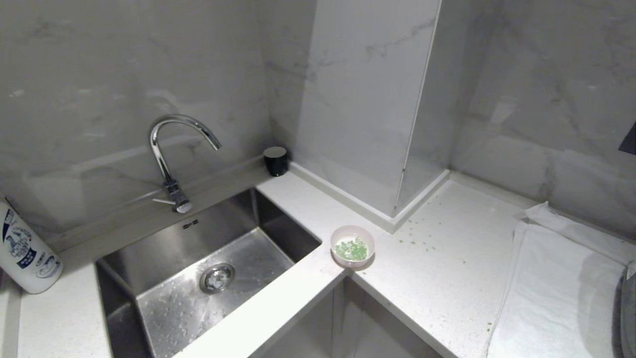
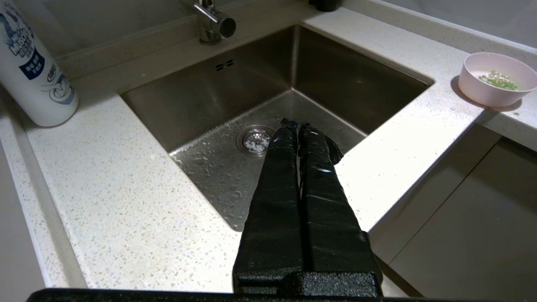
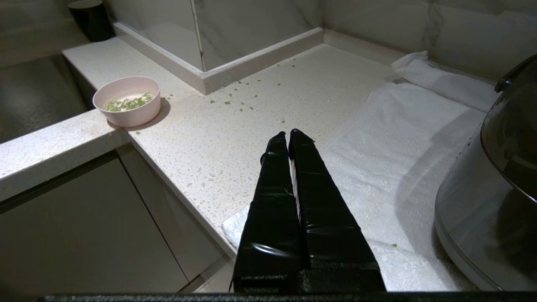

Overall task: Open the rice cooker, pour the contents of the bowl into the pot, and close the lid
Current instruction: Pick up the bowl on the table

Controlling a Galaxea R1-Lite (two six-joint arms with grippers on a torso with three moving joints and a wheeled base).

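Note:
A small pale pink bowl [image 1: 353,245] stands on the white counter at the inner corner beside the sink, with green and white bits, the contents [image 1: 352,249], inside. The wrist views show the same bowl [image 2: 496,78] [image 3: 127,100]. The rice cooker [image 3: 499,197], dark with a glossy lower rim, sits on a white towel at the far right with its lid [image 3: 514,130] down; only a sliver of the cooker [image 1: 628,311] shows in the head view. The pot is hidden. My left gripper [image 2: 297,124] hangs shut above the sink. My right gripper [image 3: 288,133] is shut above the counter, empty.
A steel sink [image 1: 169,258] with a curved tap [image 1: 171,159] lies left of the bowl. A white bottle [image 1: 22,248] stands at the far left, a black cup [image 1: 276,160] at the back. A white towel [image 1: 551,293] covers the right counter. Green bits [image 1: 422,238] lie scattered there.

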